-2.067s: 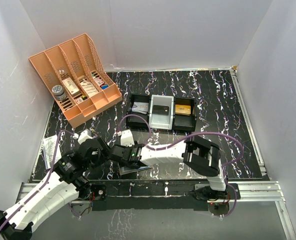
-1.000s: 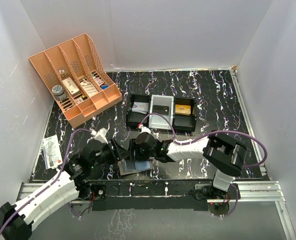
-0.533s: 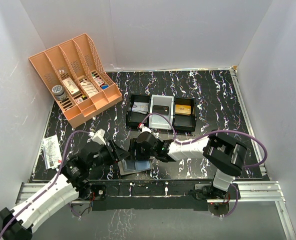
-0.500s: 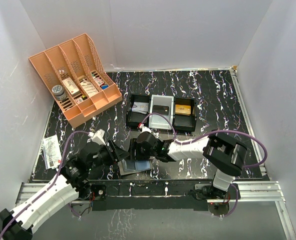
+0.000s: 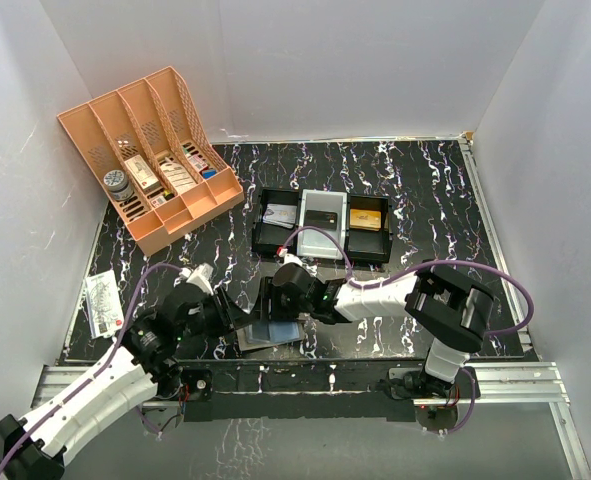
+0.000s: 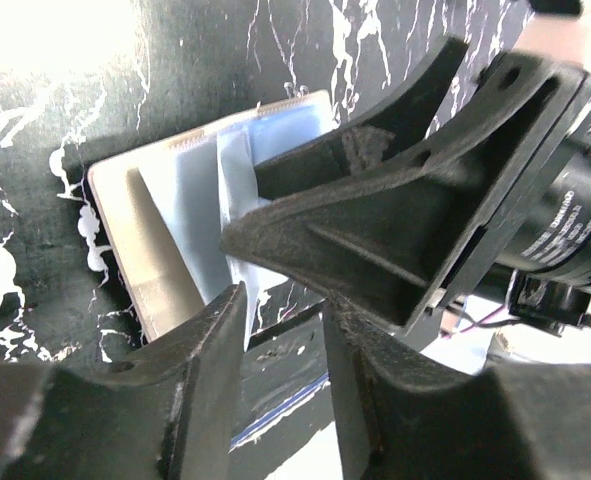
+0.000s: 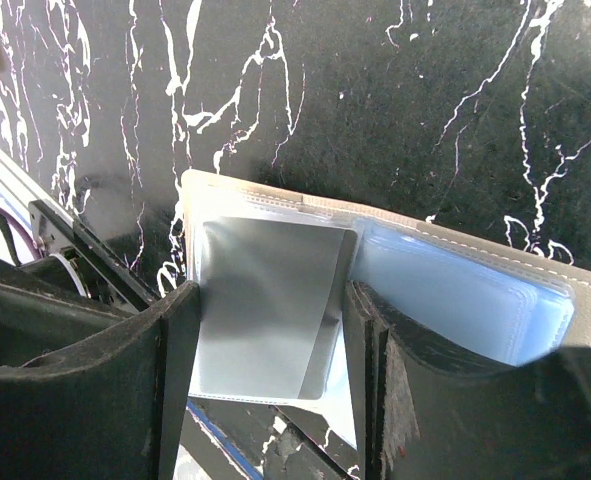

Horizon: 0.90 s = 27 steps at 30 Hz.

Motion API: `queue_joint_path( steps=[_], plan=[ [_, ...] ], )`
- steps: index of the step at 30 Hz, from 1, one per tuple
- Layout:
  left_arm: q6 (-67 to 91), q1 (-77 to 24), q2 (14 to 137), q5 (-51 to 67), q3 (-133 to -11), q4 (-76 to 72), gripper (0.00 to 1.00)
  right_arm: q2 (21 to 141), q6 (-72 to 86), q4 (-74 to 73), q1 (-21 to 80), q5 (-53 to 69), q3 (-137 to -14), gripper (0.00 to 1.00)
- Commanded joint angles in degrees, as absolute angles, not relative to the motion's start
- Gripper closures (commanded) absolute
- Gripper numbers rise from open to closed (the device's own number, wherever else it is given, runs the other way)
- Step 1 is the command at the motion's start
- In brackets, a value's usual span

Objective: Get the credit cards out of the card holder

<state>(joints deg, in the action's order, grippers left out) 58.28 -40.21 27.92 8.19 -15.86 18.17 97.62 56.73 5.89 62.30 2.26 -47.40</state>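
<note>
Left hand (image 6: pixel 283 300) has narrowed beside the card holder (image 6: pixel 175 210).

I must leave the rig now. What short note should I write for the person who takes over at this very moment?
Left gripper: fingers a little apart, low at a corner of the card holder; the edge of a clear sheet of the holder seen between them.
Right gripper: fingers apart, tips down on the open holder, one on each side of a grey sheet; whether that is a sleeve or a card, I cannot tell.
Holder: lies open on the table near its front edge, between the two grippers.
Done: the holder is open.
Left: no credit cards lie out beside it, so all are to be drawn out.
</note>
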Motion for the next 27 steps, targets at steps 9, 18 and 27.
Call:
queue_joint_path(
  steps=[9,18,27],
  plan=[
    [56.53,-40.61,25.06,12.27,-17.83,22.62,0.69,98.92,57.29,1.89,62.14,2.6,-47.77,0.5],
    [54.66,-40.6,32.02,14.94,-16.97,19.33,0.69,98.7,57.22,1.52,61.97,2.83,-48.08,0.5],
    [55.36,-40.63,33.88,15.24,-13.33,10.78,0.69,98.88,57.22,1.58,61.88,3.39,-48.12,0.5]
  ],
)
